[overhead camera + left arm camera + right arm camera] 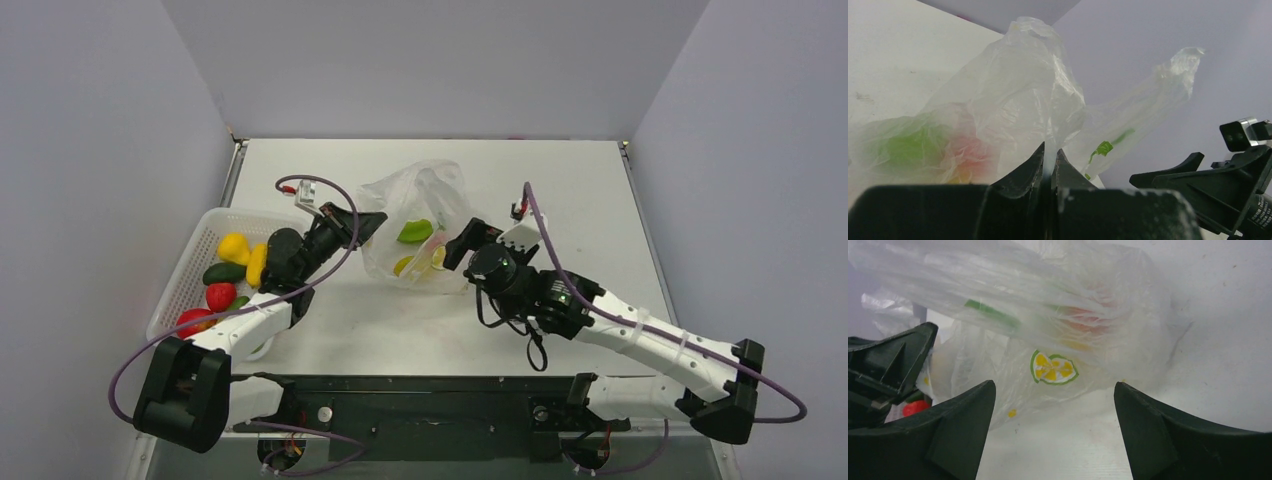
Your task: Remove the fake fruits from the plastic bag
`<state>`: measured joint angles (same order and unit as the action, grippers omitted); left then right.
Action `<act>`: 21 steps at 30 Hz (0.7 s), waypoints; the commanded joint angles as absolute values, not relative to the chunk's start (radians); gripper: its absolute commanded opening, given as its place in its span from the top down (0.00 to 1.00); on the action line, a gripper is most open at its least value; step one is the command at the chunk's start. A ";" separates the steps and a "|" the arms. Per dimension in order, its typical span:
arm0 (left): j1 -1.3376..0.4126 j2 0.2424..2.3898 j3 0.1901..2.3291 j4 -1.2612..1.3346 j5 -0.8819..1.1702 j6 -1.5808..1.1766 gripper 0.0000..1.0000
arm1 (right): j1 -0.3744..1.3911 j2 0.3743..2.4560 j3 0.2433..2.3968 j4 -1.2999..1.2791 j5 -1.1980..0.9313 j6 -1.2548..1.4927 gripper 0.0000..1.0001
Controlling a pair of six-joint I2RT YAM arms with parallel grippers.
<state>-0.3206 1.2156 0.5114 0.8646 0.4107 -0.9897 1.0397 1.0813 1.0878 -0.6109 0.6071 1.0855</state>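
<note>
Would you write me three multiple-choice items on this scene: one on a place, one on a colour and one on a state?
1. Where do the fruits outside the bag lie?
A. on the bare table
B. in the basket
C. on an arm

2. What colour rims the slice print?
A. green
B. blue
C. black

3. How is the left gripper?
A. wide open
B. shut on a fruit
C. shut on the bag

Key: 1 B, they sit inside the white lattice at the table's left; 2 A, a green edge rings the yellow segments; 3 C, film is pinched between its closed jaws.
</note>
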 commanded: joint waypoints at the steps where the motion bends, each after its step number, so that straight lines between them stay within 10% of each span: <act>1: -0.332 1.189 0.551 0.839 0.378 -0.941 1.00 | 1.091 1.243 1.207 -0.735 0.973 1.153 0.16; 21: -0.339 1.193 0.558 0.833 0.372 -0.948 1.00 | 1.120 1.733 1.660 -0.910 1.231 0.993 0.10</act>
